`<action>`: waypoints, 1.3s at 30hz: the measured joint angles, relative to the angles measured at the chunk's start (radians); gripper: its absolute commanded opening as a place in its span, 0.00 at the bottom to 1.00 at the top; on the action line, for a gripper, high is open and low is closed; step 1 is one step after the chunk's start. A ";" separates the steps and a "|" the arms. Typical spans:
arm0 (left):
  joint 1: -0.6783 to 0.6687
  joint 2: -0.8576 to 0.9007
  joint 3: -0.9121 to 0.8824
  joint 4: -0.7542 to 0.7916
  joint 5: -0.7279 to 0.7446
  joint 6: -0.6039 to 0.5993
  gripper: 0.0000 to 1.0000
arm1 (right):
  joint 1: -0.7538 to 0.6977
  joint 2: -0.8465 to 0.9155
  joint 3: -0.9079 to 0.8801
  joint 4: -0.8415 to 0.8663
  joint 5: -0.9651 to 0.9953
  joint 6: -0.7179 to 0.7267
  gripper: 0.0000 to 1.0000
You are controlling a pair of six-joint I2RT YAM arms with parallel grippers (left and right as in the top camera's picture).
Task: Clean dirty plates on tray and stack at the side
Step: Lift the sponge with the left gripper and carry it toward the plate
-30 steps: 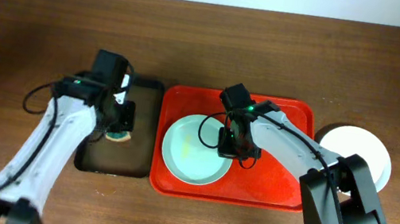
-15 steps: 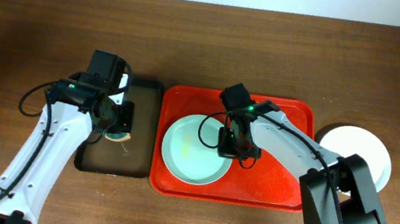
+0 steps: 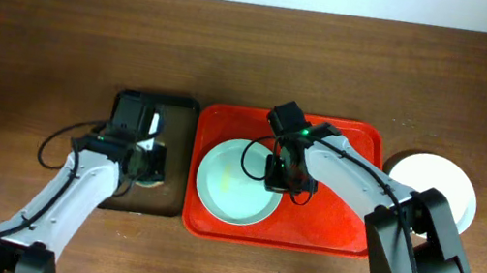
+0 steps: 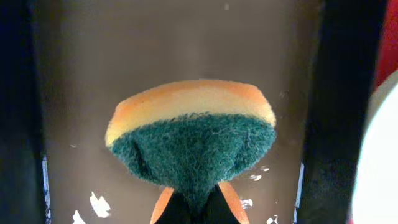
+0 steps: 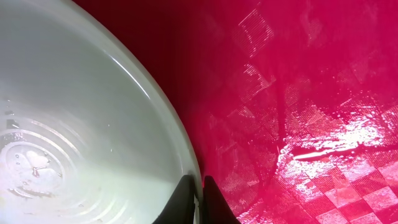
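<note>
Overhead view: right fingers (image 5: 184, 200) pinch the rim of the pale green round plate (image 3: 234, 184), left fingers (image 4: 163, 208) grip a green-yellow sponge (image 4: 193, 140); scrubbing could jolt that thin pinch loose.

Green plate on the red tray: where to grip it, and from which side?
The green plate lies flat and shallow, so only its thin raised rim gives a pinch grip any purchase. Come from its right, over the bare floor of the red tray; the plate's left edge sits close against the tray wall. The right gripper is shut on that spot.
</note>
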 measured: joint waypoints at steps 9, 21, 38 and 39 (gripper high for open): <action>0.000 0.000 -0.121 0.179 0.000 0.000 0.00 | 0.000 0.000 0.000 0.000 0.000 0.000 0.04; 0.000 0.000 -0.078 0.012 0.008 0.000 0.00 | 0.000 0.000 0.000 0.001 0.000 0.000 0.04; 0.014 0.441 0.439 -0.352 0.015 0.000 0.00 | 0.000 0.000 0.000 0.005 0.000 0.000 0.04; 0.014 0.470 0.439 -0.349 0.015 0.000 0.00 | 0.000 0.000 0.000 0.005 0.000 0.000 0.04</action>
